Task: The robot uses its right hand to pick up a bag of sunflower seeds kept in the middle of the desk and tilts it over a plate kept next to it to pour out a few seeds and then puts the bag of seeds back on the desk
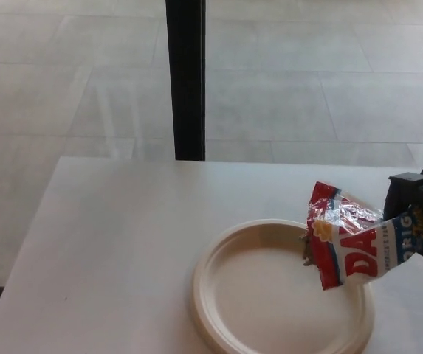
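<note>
The crinkled red, white and blue foil bag of sunflower seeds [348, 245] hangs in the air over the right side of the round, cream-coloured paper plate [229, 295], tilted so that its torn open mouth points left and slightly downward while its blue-printed bottom end rises to the right. A small dark cluster of seeds [306, 251] shows right at the mouth, just above the plate's inner rim. The plate's flat centre looks bare; whether any seeds have landed on it cannot be told from the head view.

The robot's black right hand [420, 208] comes in from the right edge of the picture, raised above the table and level with the bag's upper end. Its thick fingers [401, 193] are closed around the bag's bottom end, gripping it from the far side and from above, so the bag projects leftward from the grasp out over the plate. Only the hand and a little of the wrist show; the rest of the arm is cut off by the frame.

The plate rests on the smooth white desk [115, 243], towards its near right part. Beyond the desk's far edge stands a black vertical post [186, 77], and behind it spreads a floor of large pale grey tiles [63, 88].
</note>
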Motion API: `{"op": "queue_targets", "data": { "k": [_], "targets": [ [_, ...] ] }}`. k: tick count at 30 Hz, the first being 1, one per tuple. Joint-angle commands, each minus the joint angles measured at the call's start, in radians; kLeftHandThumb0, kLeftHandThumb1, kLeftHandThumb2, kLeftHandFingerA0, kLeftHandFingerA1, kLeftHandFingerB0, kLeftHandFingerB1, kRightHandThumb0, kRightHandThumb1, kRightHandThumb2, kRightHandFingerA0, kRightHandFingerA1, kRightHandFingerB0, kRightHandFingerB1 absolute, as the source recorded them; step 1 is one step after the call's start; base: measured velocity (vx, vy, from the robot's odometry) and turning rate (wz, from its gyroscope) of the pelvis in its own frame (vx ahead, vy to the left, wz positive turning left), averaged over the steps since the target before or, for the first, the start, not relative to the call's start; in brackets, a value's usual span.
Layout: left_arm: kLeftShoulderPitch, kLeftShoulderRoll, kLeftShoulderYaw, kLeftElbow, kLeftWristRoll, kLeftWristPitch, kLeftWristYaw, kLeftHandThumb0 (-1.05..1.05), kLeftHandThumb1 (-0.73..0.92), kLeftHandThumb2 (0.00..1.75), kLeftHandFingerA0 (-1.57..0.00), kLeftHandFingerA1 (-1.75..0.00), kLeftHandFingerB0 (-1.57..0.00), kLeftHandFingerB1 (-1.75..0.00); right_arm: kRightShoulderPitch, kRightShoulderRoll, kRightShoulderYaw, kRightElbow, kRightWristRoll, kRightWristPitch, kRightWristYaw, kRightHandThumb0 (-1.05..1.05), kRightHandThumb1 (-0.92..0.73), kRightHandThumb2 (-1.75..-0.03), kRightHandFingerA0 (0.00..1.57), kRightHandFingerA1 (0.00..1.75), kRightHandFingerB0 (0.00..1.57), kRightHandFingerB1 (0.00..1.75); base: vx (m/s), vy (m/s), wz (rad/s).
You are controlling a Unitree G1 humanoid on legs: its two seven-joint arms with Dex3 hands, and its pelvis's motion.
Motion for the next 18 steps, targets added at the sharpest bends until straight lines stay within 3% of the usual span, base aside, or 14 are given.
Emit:
{"op": "queue_targets", "data": {
  "k": [1, 3, 7, 8, 9, 10, 12, 13, 16, 17, 18],
  "targets": [
    [-0.003, 0.021, 0.008, 0.005, -0.007, 0.011, -0.002, -0.79, 0.72, 0.62, -0.44, -0.50, -0.50, -0.38, -0.042, -0.020, 0.007, 0.011, -0.030, 0.003, 0.033, -0.15, -0.50, -1.10, 0.88, 1.75, 0.73, 1.55, 0.00, 0.000, 0.00],
    [-0.001, 0.023, -0.007, 0.005, 0.010, 0.000, 0.003, -0.81, 0.74, 0.63, -0.44, -0.50, -0.49, -0.38, -0.046, -0.017, 0.007, 0.012, -0.027, 0.002, 0.037, -0.16, -0.49, -1.13, 0.89, 1.75, 0.73, 1.56, 0.00, 0.000, 0.00],
    [-0.009, 0.022, 0.015, 0.005, -0.008, 0.018, -0.003, -0.78, 0.72, 0.62, -0.47, -0.50, -0.52, -0.38, -0.089, -0.058, 0.050, 0.009, -0.117, -0.045, 0.012, -0.19, -0.60, -0.96, 0.89, 1.75, 0.71, 1.56, 0.00, 0.000, 0.00],
    [-0.006, 0.024, 0.021, 0.004, -0.013, 0.015, -0.010, -0.79, 0.72, 0.62, -0.46, -0.51, -0.52, -0.39, -0.094, -0.061, 0.055, 0.005, -0.124, -0.050, 0.007, -0.18, -0.59, -0.97, 0.89, 1.74, 0.75, 1.45, 0.00, 0.000, 0.00],
    [-0.006, 0.025, 0.022, 0.004, -0.014, 0.014, -0.011, -0.79, 0.72, 0.62, -0.46, -0.52, -0.53, -0.39, -0.103, -0.063, 0.061, 0.004, -0.127, -0.052, 0.014, -0.20, -0.62, -0.93, 0.88, 1.71, 0.81, 1.01, 0.00, 0.000, 0.00],
    [-0.009, 0.027, 0.020, 0.004, -0.010, 0.012, -0.012, -0.79, 0.72, 0.62, -0.46, -0.51, -0.52, -0.39, -0.114, -0.060, 0.060, 0.019, -0.119, -0.070, -0.005, -0.21, -0.63, -0.86, 0.91, 1.68, 0.85, 0.83, 0.00, 0.000, 0.00],
    [-0.011, 0.029, 0.015, 0.005, -0.003, 0.013, -0.011, -0.79, 0.72, 0.62, -0.46, -0.51, -0.51, -0.38, -0.123, -0.058, 0.059, 0.023, -0.112, -0.073, 0.003, -0.22, -0.66, -0.79, 0.93, 1.68, 0.85, 0.74, 0.00, 0.000, 0.00],
    [-0.013, 0.027, 0.023, 0.005, -0.013, 0.018, -0.015, -0.80, 0.71, 0.62, -0.46, -0.52, -0.51, -0.39, -0.129, -0.052, 0.058, 0.017, -0.108, -0.064, 0.016, -0.26, -0.71, -0.73, 0.96, 1.67, 0.80, 0.56, 0.00, 0.000, 0.00],
    [-0.017, 0.028, 0.026, 0.004, -0.012, 0.022, -0.013, -0.80, 0.71, 0.62, -0.45, -0.51, -0.51, -0.39, -0.133, -0.047, 0.054, 0.001, -0.098, -0.043, 0.052, -0.29, -0.74, -0.69, 0.94, 1.67, 0.78, 0.52, 0.00, 0.000, 0.00],
    [-0.014, 0.032, 0.002, 0.003, 0.014, 0.011, -0.001, -0.79, 0.75, 0.63, -0.45, -0.50, -0.51, -0.38, -0.129, -0.044, 0.056, -0.011, -0.105, -0.028, 0.059, -0.31, -0.73, -0.68, 0.90, 1.68, 0.82, 0.71, 0.00, 0.000, 0.00],
    [-0.016, 0.032, 0.000, 0.004, 0.015, 0.013, 0.002, -0.79, 0.74, 0.63, -0.46, -0.50, -0.52, -0.38, -0.124, -0.046, 0.053, -0.014, -0.102, -0.034, 0.058, -0.30, -0.73, -0.67, 0.88, 1.63, 0.80, 0.57, 0.00, 0.000, 0.00]
  ]
}}
